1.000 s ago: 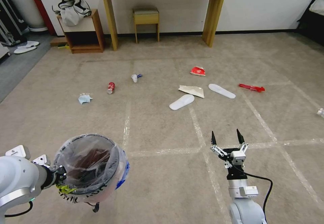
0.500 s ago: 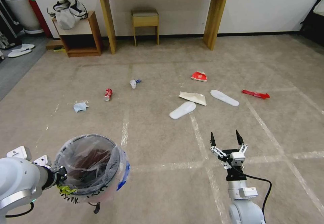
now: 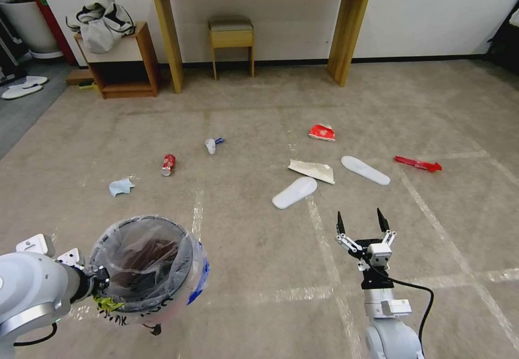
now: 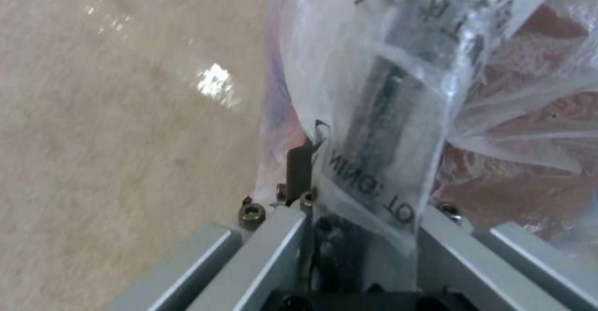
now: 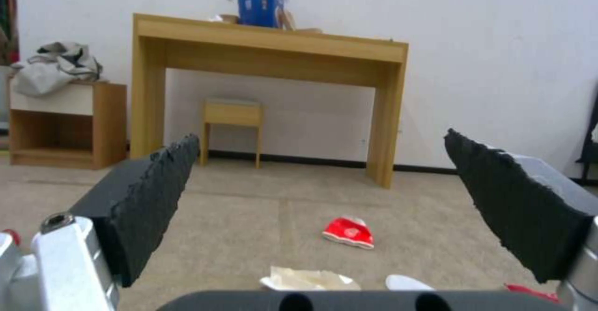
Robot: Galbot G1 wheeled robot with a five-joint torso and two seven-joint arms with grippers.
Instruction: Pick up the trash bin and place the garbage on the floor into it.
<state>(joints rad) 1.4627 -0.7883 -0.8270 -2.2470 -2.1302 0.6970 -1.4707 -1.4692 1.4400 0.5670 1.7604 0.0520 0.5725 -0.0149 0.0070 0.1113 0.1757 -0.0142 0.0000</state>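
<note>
The left gripper [image 3: 97, 283] is clamped on the rim of the small round trash bin lined with clear crinkled plastic [image 3: 143, 267], holding it above the beige-brown carpeted floor [image 3: 254, 251] at the lower left of the head view. The right gripper [image 3: 361, 223] hangs with its black fingers spread wide, holding nothing.

Garbage count on the floor: two flat white slipper soles [image 3: 294, 192] [image 3: 365, 170], one crumpled beige paper [image 3: 312, 170], one squashed red carton [image 3: 322, 132], one red wrapper [image 3: 418, 163], one red can [image 3: 168, 164], one blue mask [image 3: 120, 186], one crumpled white-and-blue wrapper [image 3: 211, 145].

Compared with one second ago, the entire scene sits lower in the head view, indicating camera movement; both grippers keep their positions.
</note>
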